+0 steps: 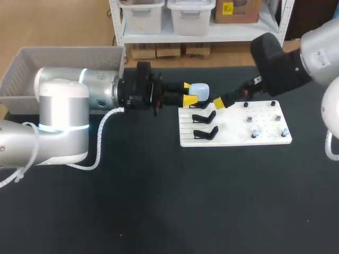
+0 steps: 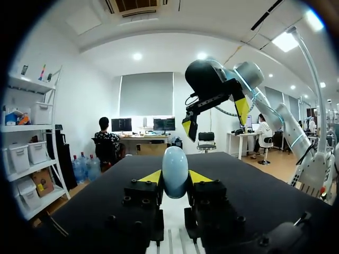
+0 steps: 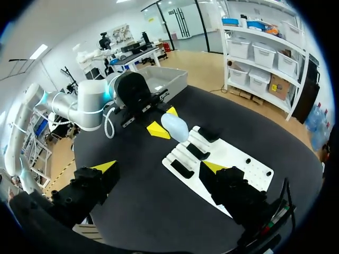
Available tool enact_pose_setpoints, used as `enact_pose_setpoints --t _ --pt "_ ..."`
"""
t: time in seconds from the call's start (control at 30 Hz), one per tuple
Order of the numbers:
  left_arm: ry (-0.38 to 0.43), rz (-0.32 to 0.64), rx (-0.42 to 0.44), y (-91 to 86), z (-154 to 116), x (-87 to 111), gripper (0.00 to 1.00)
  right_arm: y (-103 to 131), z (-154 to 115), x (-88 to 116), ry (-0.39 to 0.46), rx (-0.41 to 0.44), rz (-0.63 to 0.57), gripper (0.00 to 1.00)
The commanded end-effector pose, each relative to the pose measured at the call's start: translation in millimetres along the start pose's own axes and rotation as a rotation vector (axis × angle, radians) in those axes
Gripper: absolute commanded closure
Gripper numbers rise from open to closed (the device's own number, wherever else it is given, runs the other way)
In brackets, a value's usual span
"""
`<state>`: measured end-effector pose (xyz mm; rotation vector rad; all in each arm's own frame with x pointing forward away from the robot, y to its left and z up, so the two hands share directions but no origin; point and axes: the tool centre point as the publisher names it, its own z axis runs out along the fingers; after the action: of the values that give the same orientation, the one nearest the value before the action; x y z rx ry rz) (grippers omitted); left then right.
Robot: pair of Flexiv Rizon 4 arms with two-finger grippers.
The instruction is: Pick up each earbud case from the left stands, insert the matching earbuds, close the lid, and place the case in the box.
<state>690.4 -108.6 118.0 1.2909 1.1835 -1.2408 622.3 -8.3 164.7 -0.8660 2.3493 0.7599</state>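
A pale blue earbud case (image 1: 200,91) is held in the air over the far left corner of the white board (image 1: 233,138), with my left gripper (image 1: 189,92) shut on it. In the left wrist view the case (image 2: 175,170) stands upright between the yellow tips, lid closed. My right gripper (image 1: 218,101) hovers just right of the case, open and holding nothing; from its own view (image 3: 159,166) the case (image 3: 175,127) is ahead of the wide-spread fingers. Two black stands (image 1: 204,125) on the board's left are bare. Small earbuds (image 1: 255,133) sit on pegs at the board's right.
A grey bin (image 1: 32,63) stands at the table's far left, behind my left arm. The black tabletop in front of the board is bare. In the right wrist view the board (image 3: 233,156) lies under and ahead of the gripper.
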Motion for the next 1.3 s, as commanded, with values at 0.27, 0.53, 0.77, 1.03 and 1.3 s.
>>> enact_pose_setpoints --t 0.27,0.53,0.77,1.03,1.3 --pt "-0.001 0.007 -0.021 -0.2 5.7 2.9 1.0 -4.7 17.6 0.2 0.025 0.019 0.043 0.0" --pt "-0.004 0.014 -0.031 -0.8 4.3 1.2 1.0 -8.2 34.7 -4.2 0.031 0.036 0.066 0.0" --pt "-0.007 0.023 -0.022 -1.9 4.0 1.5 1.0 -17.7 43.0 -7.1 0.024 0.051 0.089 0.0" --pt "-0.012 0.024 -0.016 -2.0 4.2 1.6 1.0 -22.1 47.3 -10.1 0.02 0.072 0.099 0.0" --pt "-0.012 0.024 -0.016 -2.0 4.2 1.6 1.0 -30.0 53.4 -15.3 0.009 0.084 0.125 0.0"
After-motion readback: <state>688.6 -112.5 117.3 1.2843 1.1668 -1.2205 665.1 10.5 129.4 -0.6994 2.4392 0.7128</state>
